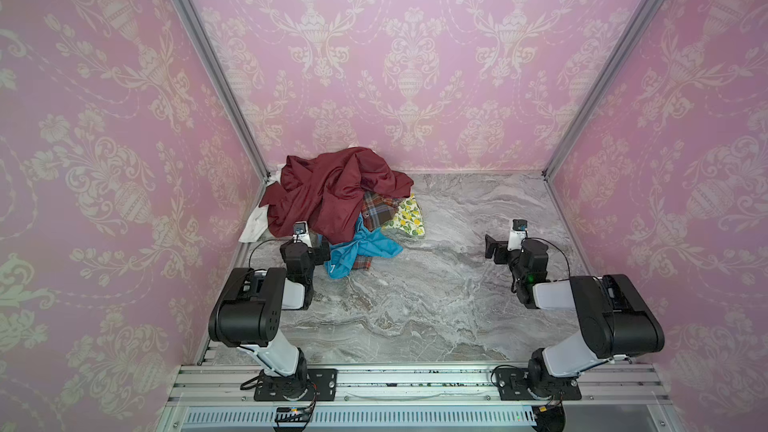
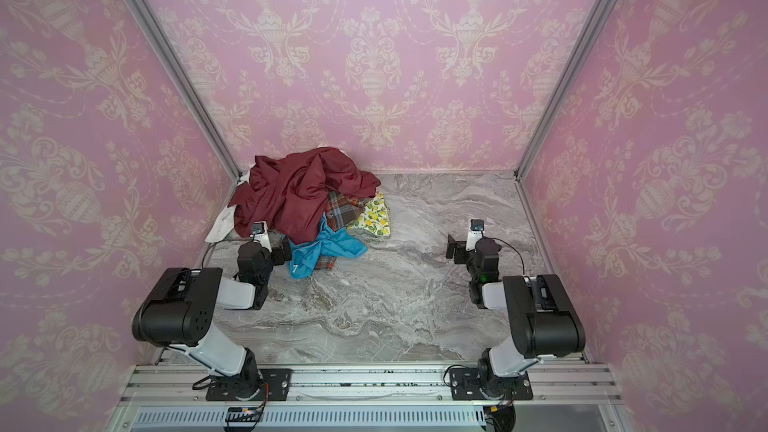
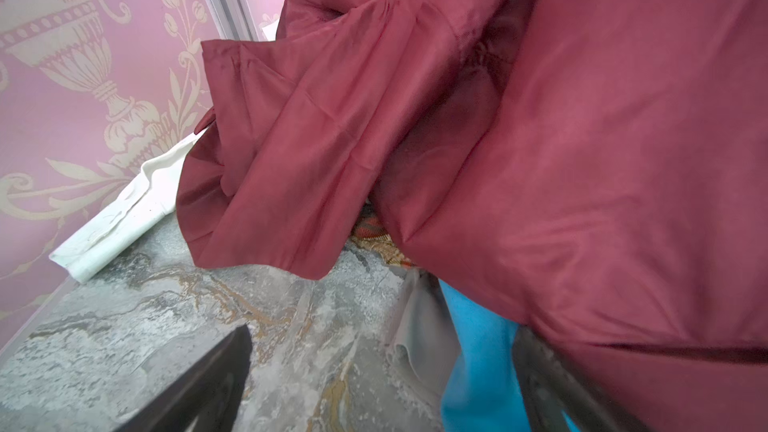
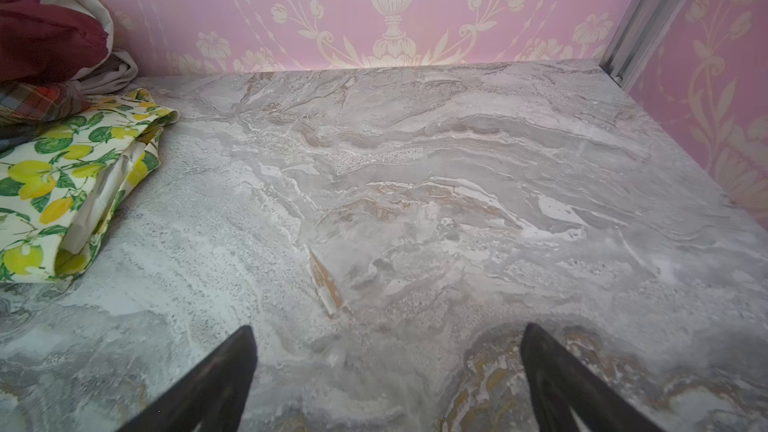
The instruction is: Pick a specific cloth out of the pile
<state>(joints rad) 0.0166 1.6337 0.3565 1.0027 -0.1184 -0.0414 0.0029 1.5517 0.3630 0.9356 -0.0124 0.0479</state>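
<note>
The pile sits at the table's back left, topped by a shiny maroon garment [image 1: 332, 193] [image 2: 299, 193] [image 3: 582, 160]. The plaid cloth [image 1: 376, 209] [image 2: 343, 211] shows only in patches under the maroon, with a corner [image 1: 361, 263] under the bright blue cloth [image 1: 365, 249] [image 3: 478, 347]. It is a small strip [image 3: 374, 234] in the left wrist view and a fold [image 4: 37, 101] in the right wrist view. My left gripper [image 1: 322, 249] [image 3: 384, 332] is open at the pile's front edge, with blue cloth lying loose between its fingers. My right gripper [image 1: 492, 247] [image 4: 389, 328] hangs open over bare table, empty.
A lemon-print cloth [image 1: 409, 216] [image 4: 62, 184] lies at the pile's right edge. A white cloth [image 1: 255, 226] [image 3: 120, 218] lies along the left wall. Pink patterned walls close in the left, back and right of the grey marbled table [image 1: 436, 284].
</note>
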